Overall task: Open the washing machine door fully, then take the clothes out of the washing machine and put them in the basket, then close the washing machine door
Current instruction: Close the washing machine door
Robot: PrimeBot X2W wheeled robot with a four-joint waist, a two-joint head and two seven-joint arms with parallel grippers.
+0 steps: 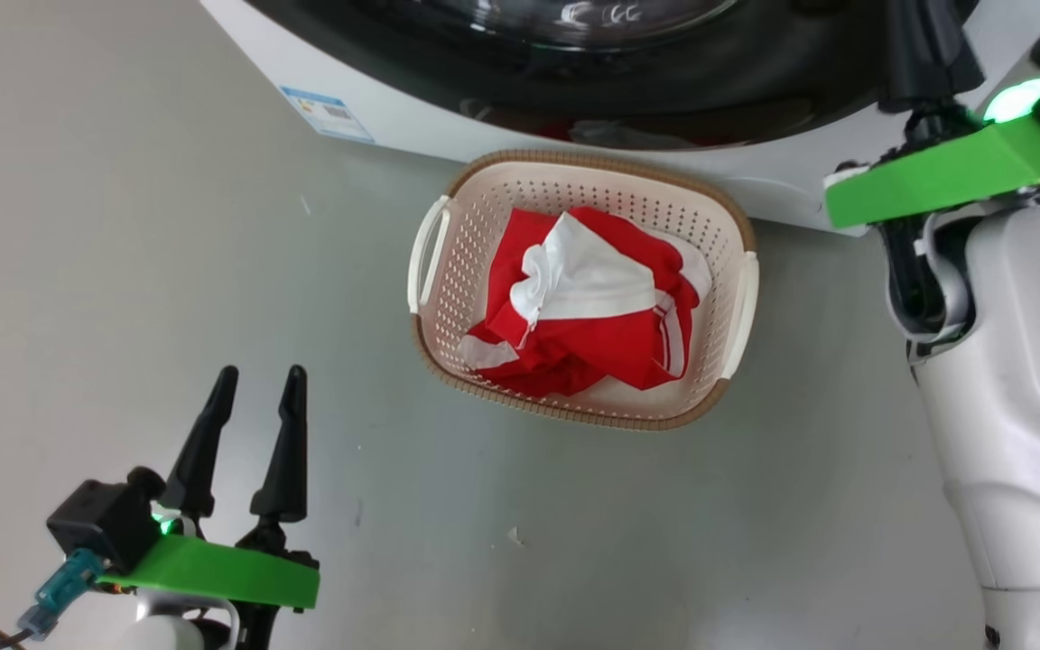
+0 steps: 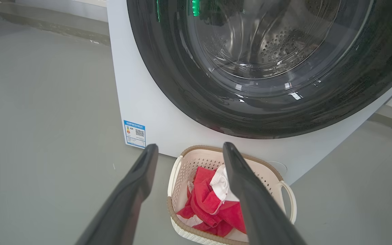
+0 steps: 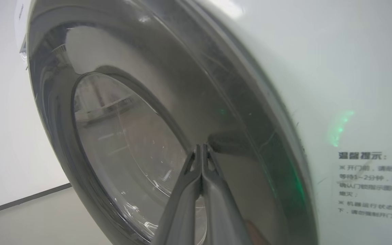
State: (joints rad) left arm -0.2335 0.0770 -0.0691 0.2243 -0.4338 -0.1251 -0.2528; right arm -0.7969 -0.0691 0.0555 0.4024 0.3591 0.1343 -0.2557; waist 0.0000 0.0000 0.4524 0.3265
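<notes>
The red and white clothes (image 1: 588,302) lie bunched in the cream basket (image 1: 448,280) on the floor, just in front of the white washing machine (image 1: 412,117). The washing machine door (image 2: 260,112) with its black rim and glass porthole lies flat against the machine's front. My left gripper (image 1: 258,384) hovers open over the floor at the lower left, empty, left of the basket; in its wrist view its fingers (image 2: 247,190) frame the basket (image 2: 286,190) and clothes (image 2: 206,200). My right gripper (image 3: 202,149) is shut, its tips pressed on the door's black rim (image 3: 237,112).
Grey floor (image 1: 123,316) spreads to the left and in front of the basket. A blue sticker (image 1: 329,112) marks the washer's lower corner. My pale right forearm (image 1: 1016,406) rises at the right edge. A printed notice (image 3: 369,183) sits on the washer's white front.
</notes>
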